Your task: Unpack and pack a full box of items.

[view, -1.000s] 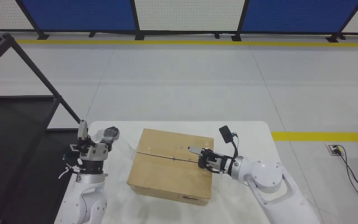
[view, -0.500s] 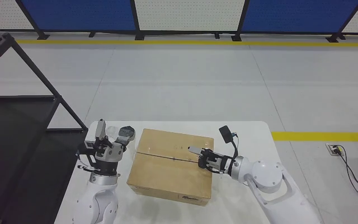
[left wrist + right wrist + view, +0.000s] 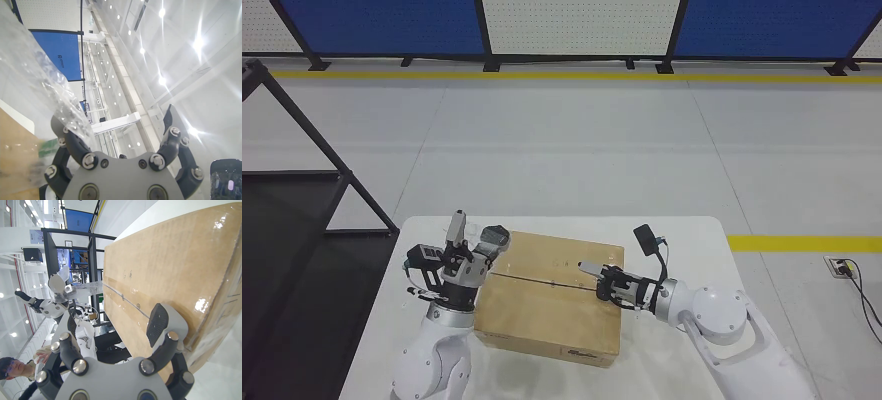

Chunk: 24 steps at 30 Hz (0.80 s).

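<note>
A closed cardboard box (image 3: 547,300) sits mid-table, its top seam (image 3: 130,301) sealed with clear tape. My left gripper (image 3: 482,246) hovers at the box's left edge, pointing upward and open (image 3: 121,125). A crumpled strip of clear tape (image 3: 37,75) clings to one of its fingers (image 3: 75,140) and stretches from that finger to the box seam (image 3: 88,288). My right gripper (image 3: 600,283) rests over the right part of the box top, open (image 3: 113,321), with one pad (image 3: 157,323) lying against the cardboard.
The white table (image 3: 692,240) has bare room to the right and in front of the box. A black metal rack (image 3: 292,200) stands just left of the table.
My left arm has swung right from the table's left edge to the box's left edge, carrying the clinging tape. The right arm and box have stayed put.
</note>
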Motion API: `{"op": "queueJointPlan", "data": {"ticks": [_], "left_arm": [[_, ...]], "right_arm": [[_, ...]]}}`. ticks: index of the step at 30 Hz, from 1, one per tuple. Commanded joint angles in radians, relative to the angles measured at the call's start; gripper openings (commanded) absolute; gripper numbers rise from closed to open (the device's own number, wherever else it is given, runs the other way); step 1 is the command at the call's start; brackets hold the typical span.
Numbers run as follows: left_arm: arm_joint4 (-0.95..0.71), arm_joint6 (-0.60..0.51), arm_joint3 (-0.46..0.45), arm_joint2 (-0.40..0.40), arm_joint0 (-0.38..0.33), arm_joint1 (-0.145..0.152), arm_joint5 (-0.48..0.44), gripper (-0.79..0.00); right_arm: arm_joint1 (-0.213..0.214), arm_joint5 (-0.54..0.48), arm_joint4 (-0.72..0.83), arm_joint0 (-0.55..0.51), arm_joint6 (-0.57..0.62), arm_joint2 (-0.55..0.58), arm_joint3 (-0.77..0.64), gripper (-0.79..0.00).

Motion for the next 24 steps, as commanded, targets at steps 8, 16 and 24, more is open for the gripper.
{"op": "queueJointPlan", "data": {"ticks": [8,16,24], "left_arm": [[0.033,-0.003,0.009,0.036,-0.005,-0.009,0.014,0.000],[0.059,-0.006,-0.008,0.060,-0.004,-0.016,0.022,0.000],[0.072,-0.008,-0.010,0.078,-0.001,-0.023,0.023,0.000]], "right_arm": [[0.000,0.000,0.000,0.000,0.000,0.000,0.000,0.000],[0.000,0.000,0.000,0.000,0.000,0.000,0.000,0.000],[0.000,0.000,0.000,0.000,0.000,0.000,0.000,0.000]]}}
